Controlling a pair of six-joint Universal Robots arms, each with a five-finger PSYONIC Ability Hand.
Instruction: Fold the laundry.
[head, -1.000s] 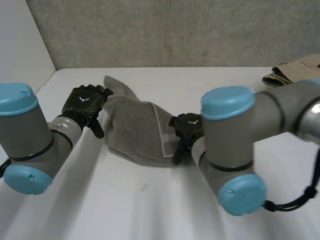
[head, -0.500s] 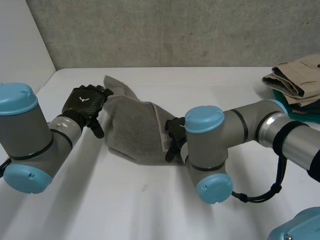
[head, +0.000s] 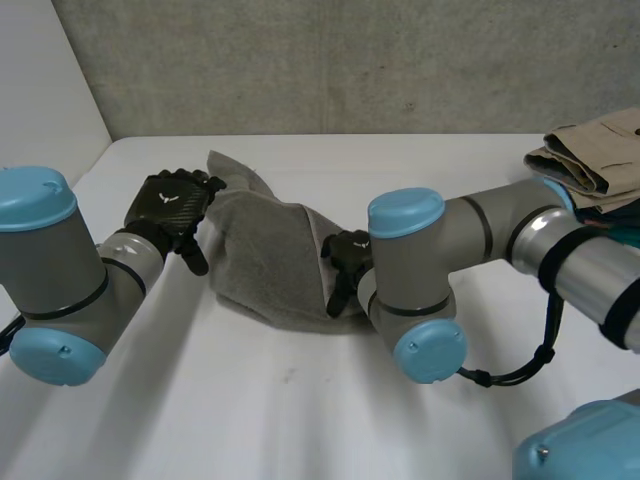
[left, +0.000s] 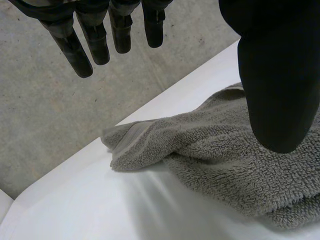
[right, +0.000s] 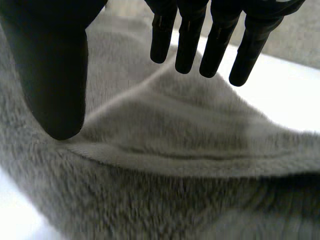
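Note:
A grey towel (head: 265, 255) lies crumpled on the white table (head: 300, 400), one corner pointing toward the back wall. My left hand (head: 172, 210) hovers open at the towel's left edge; in its wrist view the fingers (left: 95, 40) hang straight above the towel (left: 220, 155) without touching it. My right hand (head: 345, 262) is over the towel's right side, open, its straight fingers (right: 200, 40) and thumb down at the towel with a raised fold of it between them.
Folded beige clothes (head: 595, 160) are stacked at the back right on something teal. A concrete wall (head: 350, 60) runs behind the table. My right arm's wrist (head: 415, 290) hangs over the table's middle.
My right arm has swung leftward and its hand has moved further over the towel's right side. The left hand has stayed still.

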